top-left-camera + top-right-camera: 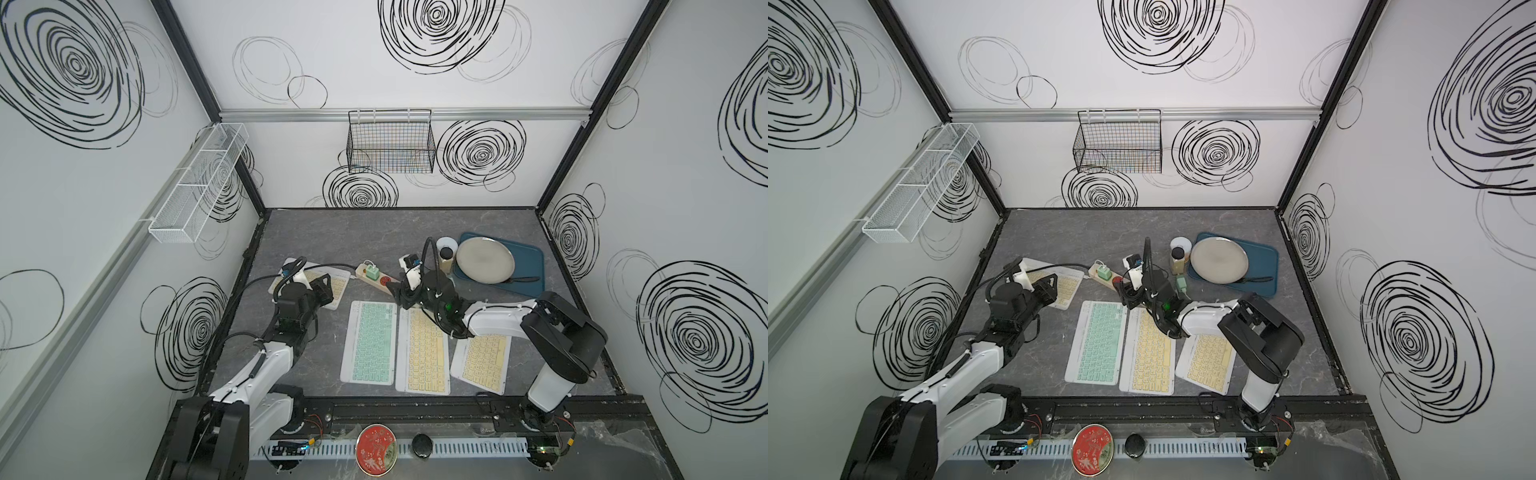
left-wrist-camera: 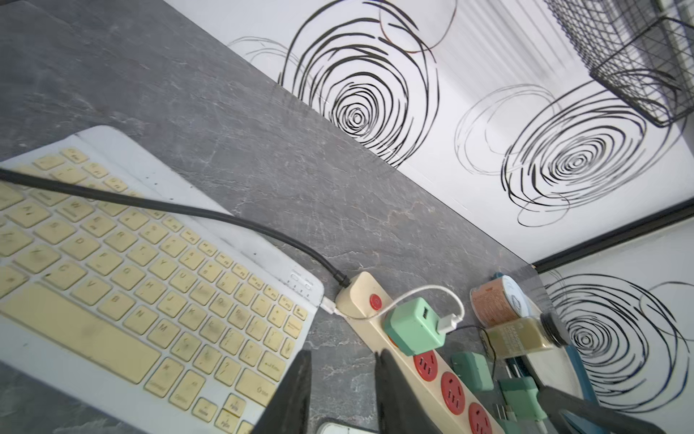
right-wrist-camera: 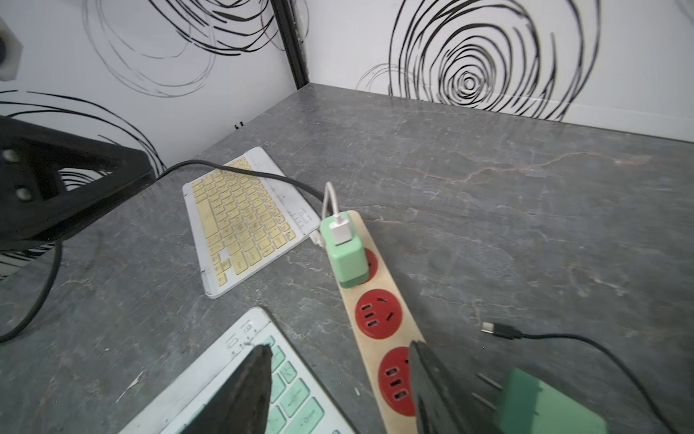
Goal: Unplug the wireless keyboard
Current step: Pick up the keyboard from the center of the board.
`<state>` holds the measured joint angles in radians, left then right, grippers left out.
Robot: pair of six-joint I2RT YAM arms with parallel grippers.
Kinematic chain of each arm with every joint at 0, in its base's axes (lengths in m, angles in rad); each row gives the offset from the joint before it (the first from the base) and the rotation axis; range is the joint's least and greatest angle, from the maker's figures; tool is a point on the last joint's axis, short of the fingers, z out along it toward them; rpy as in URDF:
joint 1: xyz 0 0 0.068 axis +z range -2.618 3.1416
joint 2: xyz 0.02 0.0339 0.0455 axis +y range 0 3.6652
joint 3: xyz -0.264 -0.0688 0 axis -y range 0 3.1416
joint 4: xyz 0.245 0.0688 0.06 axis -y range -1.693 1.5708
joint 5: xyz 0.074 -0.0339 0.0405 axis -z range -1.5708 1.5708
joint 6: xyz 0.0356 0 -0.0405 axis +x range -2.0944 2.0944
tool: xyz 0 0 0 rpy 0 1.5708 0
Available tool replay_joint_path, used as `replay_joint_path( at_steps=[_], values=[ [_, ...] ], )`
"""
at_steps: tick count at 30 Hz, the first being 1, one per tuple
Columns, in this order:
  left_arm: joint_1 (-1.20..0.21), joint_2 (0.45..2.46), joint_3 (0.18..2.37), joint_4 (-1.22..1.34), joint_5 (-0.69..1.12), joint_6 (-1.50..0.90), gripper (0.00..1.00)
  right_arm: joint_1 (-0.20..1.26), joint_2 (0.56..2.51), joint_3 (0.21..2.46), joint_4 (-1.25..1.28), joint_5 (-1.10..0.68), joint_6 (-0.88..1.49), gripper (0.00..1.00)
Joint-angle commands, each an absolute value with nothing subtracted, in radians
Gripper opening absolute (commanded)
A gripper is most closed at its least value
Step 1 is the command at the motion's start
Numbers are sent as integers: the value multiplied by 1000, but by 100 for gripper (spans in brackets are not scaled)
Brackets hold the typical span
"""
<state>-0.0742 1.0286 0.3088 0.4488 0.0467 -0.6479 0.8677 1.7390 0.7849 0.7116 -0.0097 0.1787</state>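
Handling guess: slim white keyboard with pale yellow keys [image 2: 150, 270] light, rigid, likely slides on grey marbled table [image 2: 225, 112] if tugged; pinch small white plug [image 2: 328, 305] at its edge, brace board. Sits lower left of left wrist view, short white cable [image 2: 424, 287] looping to mint-green charger cube [image 2: 411, 327] on beige power strip [image 2: 360, 289]. Left fingers [image 2: 296, 383] apart, empty; right fingers [image 3: 248, 383] apart, empty.

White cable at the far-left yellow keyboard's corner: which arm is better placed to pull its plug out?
Left, probably. The left gripper hovers open near the white cable plug at the corner of the yellow keyboard. The right gripper sits open over the power strip, farther from that plug.
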Motion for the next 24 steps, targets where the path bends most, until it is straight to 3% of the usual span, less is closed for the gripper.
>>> replay_joint_path(
  at_steps=[1, 8, 14, 24],
  values=[
    [-28, 1003, 274, 467, 1, -689, 36, 930, 1788, 836, 722, -23, 203, 59],
    [79, 957, 233, 434, 32, -761, 45, 1005, 1937, 994, 672, -44, 293, 57],
    [184, 790, 136, 387, -1, -869, 70, 1009, 2027, 1110, 592, 27, 361, 59],
    [260, 618, 105, 235, -16, -919, 79, 979, 2155, 1197, 631, 63, 554, 61]
  ],
)
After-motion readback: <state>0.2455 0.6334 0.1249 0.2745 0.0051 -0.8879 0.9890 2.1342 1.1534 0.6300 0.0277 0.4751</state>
